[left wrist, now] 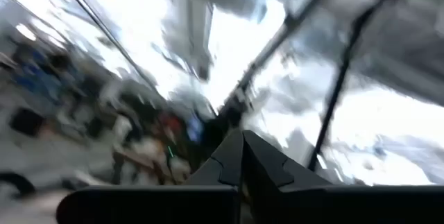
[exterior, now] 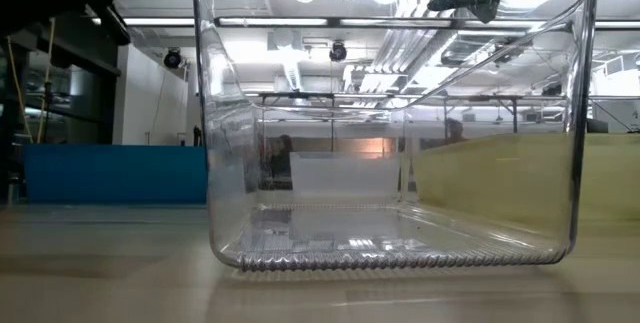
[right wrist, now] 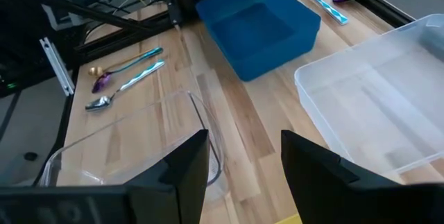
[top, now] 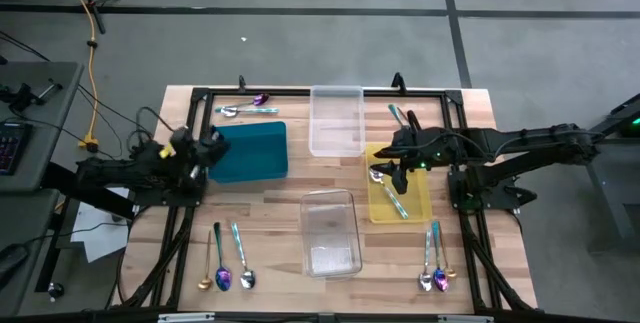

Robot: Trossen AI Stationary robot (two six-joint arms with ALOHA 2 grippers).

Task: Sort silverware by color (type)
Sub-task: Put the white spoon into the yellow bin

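The silverware lies in small groups of spoons: near left (top: pixel 222 263), near right (top: pixel 435 268), far left (top: pixel 245 109) and far right (top: pixel 400 115). A teal-handled spoon (top: pixel 392 191) lies in the yellow tray (top: pixel 420 198). My right gripper (top: pixel 397 168) hovers above that tray; in the right wrist view my right gripper (right wrist: pixel 243 161) stands open, nothing between its fingers. My left gripper (top: pixel 213 145) is shut beside the blue tray's (top: pixel 250 151) left side; the left wrist view shows my left gripper (left wrist: pixel 243 156) tipped up toward the room.
A clear tray (top: pixel 336 121) stands at the far middle and another clear tray (top: pixel 330 233) at the near middle, filling the low view (exterior: pixel 390 113). A black frame (top: pixel 300 93) runs along the table's edges. Bare wood lies between the trays.
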